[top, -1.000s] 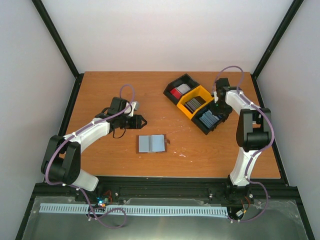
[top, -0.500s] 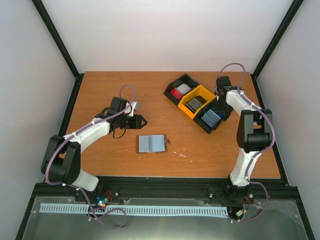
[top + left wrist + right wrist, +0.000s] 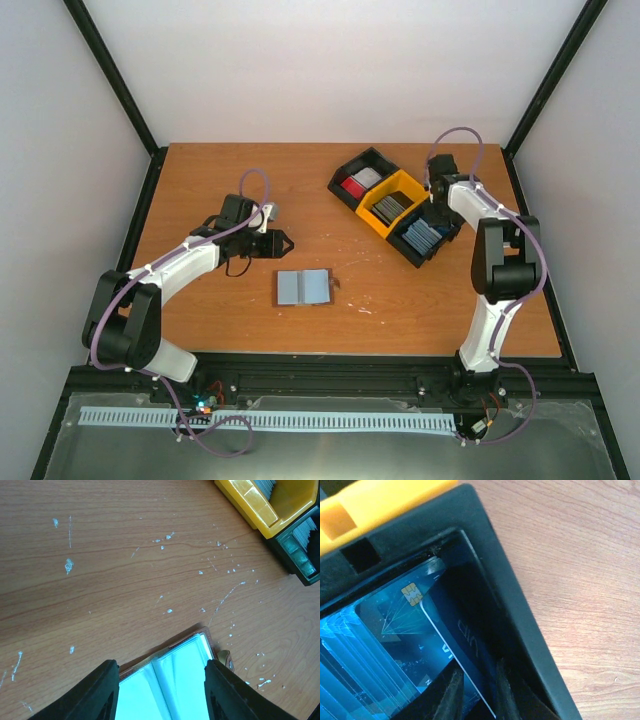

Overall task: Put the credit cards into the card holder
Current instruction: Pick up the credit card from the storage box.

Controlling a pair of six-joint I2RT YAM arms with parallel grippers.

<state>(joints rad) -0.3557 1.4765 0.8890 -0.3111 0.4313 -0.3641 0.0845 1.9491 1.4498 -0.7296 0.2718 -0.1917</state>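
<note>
The brown card holder (image 3: 303, 287) lies open on the table, pale blue inside up. In the left wrist view it (image 3: 175, 675) sits just below and between my fingers. My left gripper (image 3: 283, 243) (image 3: 160, 669) is open and empty, hovering just behind and left of the holder. My right gripper (image 3: 433, 207) (image 3: 476, 687) is down in the tray's near compartment, closing on the edge of one blue credit card (image 3: 462, 630), which is tilted up off the blue stack (image 3: 380, 645) (image 3: 421, 237) against the tray wall.
The black-and-yellow tray (image 3: 412, 258) stands at the back right: red and white cards (image 3: 357, 182), grey cards (image 3: 390, 206) in the yellow middle, blue cards nearest. Its black wall (image 3: 520, 625) is close to my right fingers. The holder's tab clasp (image 3: 225, 659) points right.
My right wrist has shifted slightly back and left over the blue compartment. The left arm and the card holder have not moved.
</note>
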